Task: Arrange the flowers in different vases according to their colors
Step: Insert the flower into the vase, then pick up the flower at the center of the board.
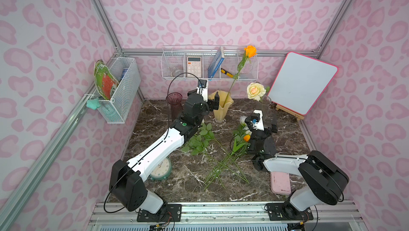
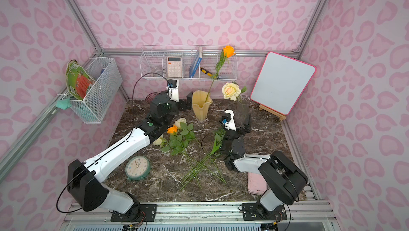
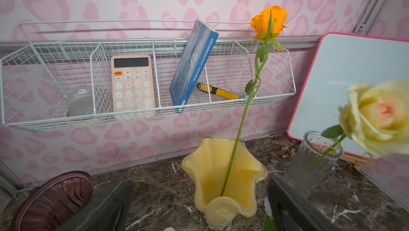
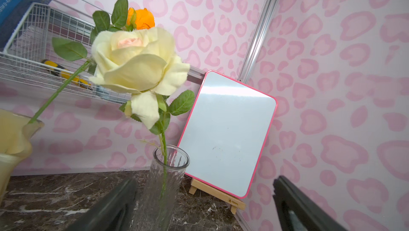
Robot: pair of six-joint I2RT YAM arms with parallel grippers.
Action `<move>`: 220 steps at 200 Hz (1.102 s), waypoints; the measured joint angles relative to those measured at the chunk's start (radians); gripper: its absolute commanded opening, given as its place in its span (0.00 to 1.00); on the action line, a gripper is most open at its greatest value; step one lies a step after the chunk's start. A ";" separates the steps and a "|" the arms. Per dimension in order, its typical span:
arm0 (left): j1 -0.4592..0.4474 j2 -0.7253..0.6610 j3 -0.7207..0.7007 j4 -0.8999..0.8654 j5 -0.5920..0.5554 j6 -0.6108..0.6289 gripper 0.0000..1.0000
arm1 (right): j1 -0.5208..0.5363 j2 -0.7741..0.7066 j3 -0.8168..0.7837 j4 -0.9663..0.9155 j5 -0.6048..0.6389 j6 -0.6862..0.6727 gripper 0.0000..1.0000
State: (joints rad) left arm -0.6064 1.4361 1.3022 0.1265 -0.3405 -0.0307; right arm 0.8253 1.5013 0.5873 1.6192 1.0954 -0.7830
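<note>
An orange rose (image 1: 250,51) stands in the creamy yellow vase (image 1: 221,108) (image 3: 223,174). A cream-yellow rose (image 1: 255,90) (image 4: 137,63) stands in the clear glass vase (image 1: 263,106) (image 4: 168,174). The dark purple vase (image 1: 174,106) at back left holds nothing. More flowers (image 1: 205,139) lie heaped mid-table, among them an orange rose (image 2: 172,129) and a small orange bud (image 1: 247,138). My left gripper (image 1: 215,103) (image 3: 200,183) is open and empty beside the yellow vase's rim. My right gripper (image 1: 271,125) (image 4: 205,182) is open and empty just in front of the clear vase.
A white wire basket (image 1: 210,63) on the back wall holds a calculator, a book and a yellow knife. A pink-framed whiteboard (image 1: 303,81) leans at back right. A green clock (image 2: 137,167) sits front left, a pink tray (image 1: 281,183) front right, and a second basket (image 1: 119,90) hangs at left.
</note>
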 measured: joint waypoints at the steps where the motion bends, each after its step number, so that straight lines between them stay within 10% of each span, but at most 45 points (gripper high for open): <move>1: -0.001 -0.003 -0.002 -0.003 -0.001 -0.001 0.99 | 0.004 -0.003 -0.001 -0.001 0.002 0.000 0.98; 42: -0.049 -0.149 -0.077 -0.263 -0.004 -0.171 0.91 | 0.168 -0.182 0.017 -0.514 -0.011 0.327 0.92; 98: -0.100 -0.176 -0.139 -0.715 0.120 -0.533 0.77 | -0.037 -0.316 0.110 -1.263 -0.491 0.870 0.88; 220: -0.174 0.044 -0.254 -0.755 0.286 -0.876 0.67 | -0.165 0.140 0.390 -1.649 -1.141 0.985 0.71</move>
State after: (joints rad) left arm -0.7799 1.4803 1.0477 -0.6285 -0.0540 -0.9070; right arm 0.6601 1.6417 0.9775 -0.0299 -0.0452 0.2016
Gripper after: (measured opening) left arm 0.688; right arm 0.729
